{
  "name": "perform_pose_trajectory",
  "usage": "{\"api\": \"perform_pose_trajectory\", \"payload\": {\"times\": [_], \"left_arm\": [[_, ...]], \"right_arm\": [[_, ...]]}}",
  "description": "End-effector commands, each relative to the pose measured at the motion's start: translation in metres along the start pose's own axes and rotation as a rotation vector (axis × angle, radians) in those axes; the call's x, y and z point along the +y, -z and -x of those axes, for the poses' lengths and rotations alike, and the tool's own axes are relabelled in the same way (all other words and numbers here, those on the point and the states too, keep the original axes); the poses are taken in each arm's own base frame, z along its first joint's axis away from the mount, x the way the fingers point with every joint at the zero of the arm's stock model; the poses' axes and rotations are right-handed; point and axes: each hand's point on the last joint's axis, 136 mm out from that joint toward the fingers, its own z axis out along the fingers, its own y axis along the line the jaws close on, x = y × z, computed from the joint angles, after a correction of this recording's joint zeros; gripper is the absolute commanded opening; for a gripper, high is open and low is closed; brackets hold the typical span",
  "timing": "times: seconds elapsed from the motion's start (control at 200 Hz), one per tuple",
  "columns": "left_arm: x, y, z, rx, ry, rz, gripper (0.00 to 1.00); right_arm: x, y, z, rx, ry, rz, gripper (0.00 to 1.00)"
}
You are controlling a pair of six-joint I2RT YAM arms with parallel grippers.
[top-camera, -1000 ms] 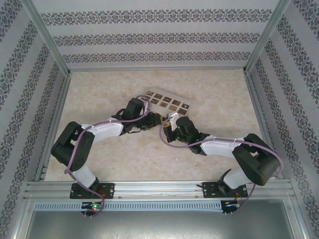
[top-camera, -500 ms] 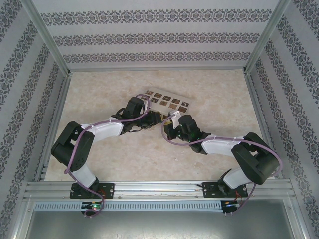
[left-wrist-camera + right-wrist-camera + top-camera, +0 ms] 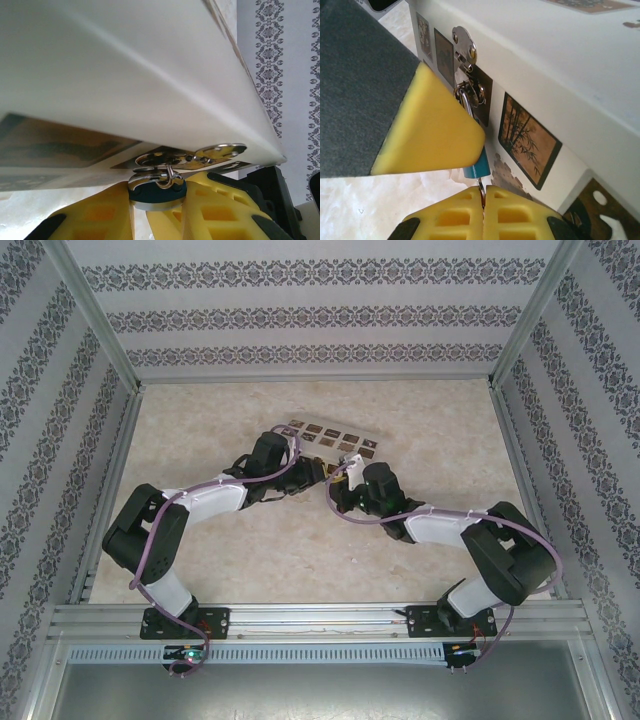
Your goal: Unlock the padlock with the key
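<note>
Screening padlock (image 3: 475,167): seemingly left pincer (image 3: 157,197); box (image 3: 570,65) behind.

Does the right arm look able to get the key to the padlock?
Probably yes: the right pincer, shut on the key, sits right below the padlock, its underside bare; the left pincer grips only its sides.

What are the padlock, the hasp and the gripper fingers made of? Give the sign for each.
The padlock body looks like blue painted or anodised metal, smooth and satiny; its shackle is polished silver metal, glinting. The hasp is bright plated metal with mirror reflections. The gripper fingers seem matte yellow plastic, ribbed with pockets.
</note>
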Motion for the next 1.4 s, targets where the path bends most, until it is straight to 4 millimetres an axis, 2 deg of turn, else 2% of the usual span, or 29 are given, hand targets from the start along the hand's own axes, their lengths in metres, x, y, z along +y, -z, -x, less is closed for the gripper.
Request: {"api": "perform_pose_trajectory", "payload": {"times": [0.0, 0.07, 0.155, 0.51, 0.834, 1.119, 1.249, 1.394], "left_arm": [[-0.025, -0.003, -0.036, 0.165, 0.012, -0.097, 0.25], [-0.025, -0.004, -0.035, 0.165, 0.015, -0.099, 0.25], [-0.023, -0.006, -0.035, 0.161, 0.021, -0.098, 0.25], [-0.002, -0.025, -0.035, 0.163, 0.06, -0.074, 0.25], [0.014, -0.037, -0.035, 0.145, 0.104, -0.075, 0.31], [0.024, -0.022, -0.03, 0.092, 0.1, -0.03, 0.41], [0.027, -0.006, -0.026, 0.056, 0.078, 0.0, 0.46], [0.024, 0.018, -0.017, -0.02, 0.032, 0.022, 0.5]], "right_arm": [[0.031, 0.009, 0.101, -0.303, 0.059, 0.111, 0.0], [0.033, 0.009, 0.105, -0.308, 0.058, 0.121, 0.0], [0.031, 0.005, 0.098, -0.291, 0.048, 0.117, 0.0], [0.004, -0.019, 0.028, -0.139, -0.042, 0.06, 0.0], [-0.009, -0.028, -0.01, -0.064, -0.094, 0.026, 0.0], [-0.018, -0.029, -0.041, 0.01, -0.144, 0.004, 0.0], [-0.016, -0.029, -0.05, 0.04, -0.155, 0.014, 0.0], [-0.015, -0.027, -0.051, 0.054, -0.173, 0.02, 0.0]]}}
